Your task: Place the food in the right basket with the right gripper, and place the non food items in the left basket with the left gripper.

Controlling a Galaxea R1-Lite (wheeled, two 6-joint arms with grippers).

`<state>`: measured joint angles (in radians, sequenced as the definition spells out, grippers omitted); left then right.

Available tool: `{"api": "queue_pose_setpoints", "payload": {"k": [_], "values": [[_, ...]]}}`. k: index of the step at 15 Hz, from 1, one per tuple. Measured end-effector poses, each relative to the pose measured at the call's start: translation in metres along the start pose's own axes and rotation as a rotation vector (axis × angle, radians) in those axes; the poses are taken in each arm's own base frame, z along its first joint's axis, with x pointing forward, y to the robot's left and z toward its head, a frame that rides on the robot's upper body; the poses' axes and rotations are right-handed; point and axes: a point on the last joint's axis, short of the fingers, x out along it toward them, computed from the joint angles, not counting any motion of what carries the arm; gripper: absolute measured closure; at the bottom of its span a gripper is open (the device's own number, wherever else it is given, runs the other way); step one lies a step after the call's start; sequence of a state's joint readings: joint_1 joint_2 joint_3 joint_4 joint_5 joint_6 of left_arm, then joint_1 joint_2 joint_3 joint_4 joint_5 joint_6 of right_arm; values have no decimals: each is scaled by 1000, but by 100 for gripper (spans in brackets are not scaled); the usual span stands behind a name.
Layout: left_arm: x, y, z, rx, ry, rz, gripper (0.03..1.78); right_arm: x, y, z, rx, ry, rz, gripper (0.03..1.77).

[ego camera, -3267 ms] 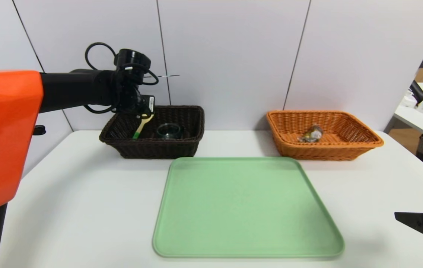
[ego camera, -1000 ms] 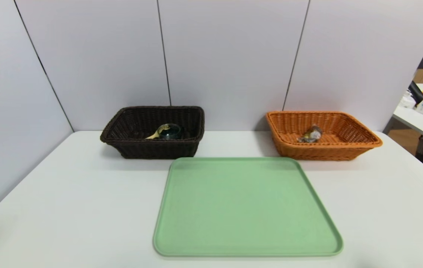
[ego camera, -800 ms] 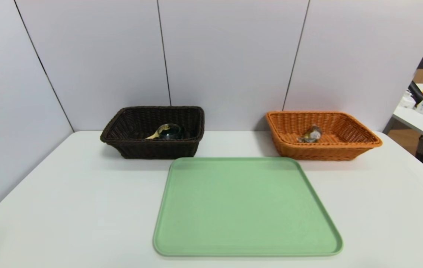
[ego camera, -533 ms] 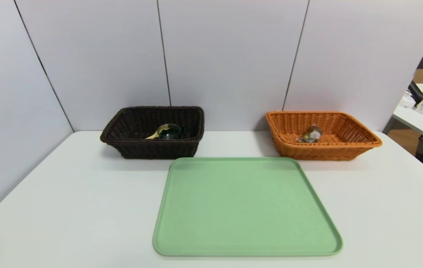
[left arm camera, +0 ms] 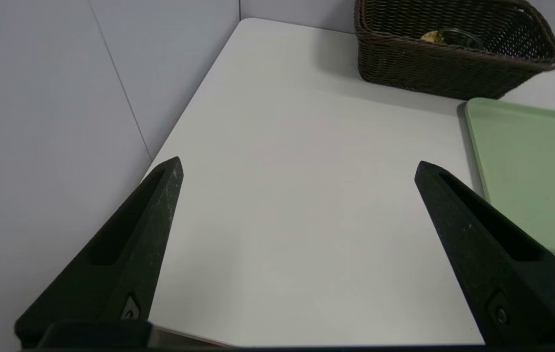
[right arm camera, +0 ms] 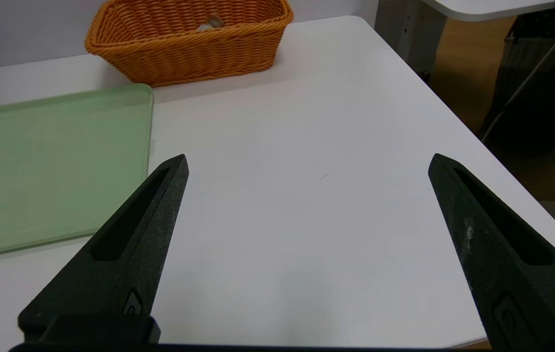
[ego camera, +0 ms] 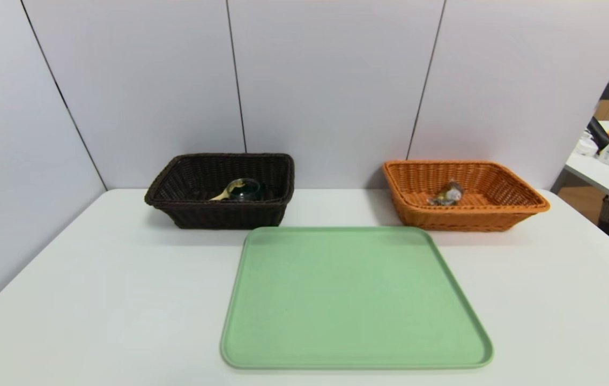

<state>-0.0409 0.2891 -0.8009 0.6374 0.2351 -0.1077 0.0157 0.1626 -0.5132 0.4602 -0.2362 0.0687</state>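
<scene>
Looks like the sorting is basically done here. The cookie roll (ego camera: pixel 447 193) sits on the floor of the orange basket (ego camera: pixel 497 214), and the dark basket (ego camera: pixel 218 217) holds both the glass cup (ego camera: pixel 244 188) and the fork-spoon (ego camera: pixel 222 194), whose yellow head pokes out right against the cup. The green tray (ego camera: pixel 355 300) between and in front of the baskets has nothing on it.

Neither arm shows in the head view. From the wrist cameras, the left gripper (left arm camera: pixel 297 166) hangs over the bare white table (ego camera: pixel 95 289) near its left front corner, well apart from the dark basket, with its fingers spread wide and nothing between them. The right gripper (right arm camera: pixel 307 164) is the same deal on the other side: jaws wide, empty, over the table's right front part with the orange basket far ahead of it.

So the step in hand seems to be just parking the arms. Doing that well probably means keeping both claws low-drama: clear of the tray rim and the table edge, no swinging toward the baskets, since a bump could tip the cup or knock the fork-spoon out. Fingers wide is fine for parking because there's nothing to drop. If anything still needs checking, it's that the roll lies fully inside the orange basket, which it appears to.
</scene>
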Motion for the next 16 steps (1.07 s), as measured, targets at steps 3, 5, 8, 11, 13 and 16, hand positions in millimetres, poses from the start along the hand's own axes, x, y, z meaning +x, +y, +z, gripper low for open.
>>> {"api": "queue_pose_setpoints", "payload": {"k": [3,5,8,11,13,16], "values": [[-6,0,-28,61,-85,-92,12,-10,-2,-12,-30,-60,31,10],[-8,0,-43,72,-134,-137,12,-16,-2,-15,-66,-115,72,10],[-8,0,-58,63,-186,-202,12,-17,-1,-12,-111,-221,125,10],[6,-2,-72,68,-201,-211,12,-2,3,-18,-122,-339,159,10],[23,-4,-83,82,-236,-211,12,12,6,-28,-156,-429,159,10],[49,-6,-109,147,-289,-205,12,24,8,-41,-226,-569,167,10]]}}
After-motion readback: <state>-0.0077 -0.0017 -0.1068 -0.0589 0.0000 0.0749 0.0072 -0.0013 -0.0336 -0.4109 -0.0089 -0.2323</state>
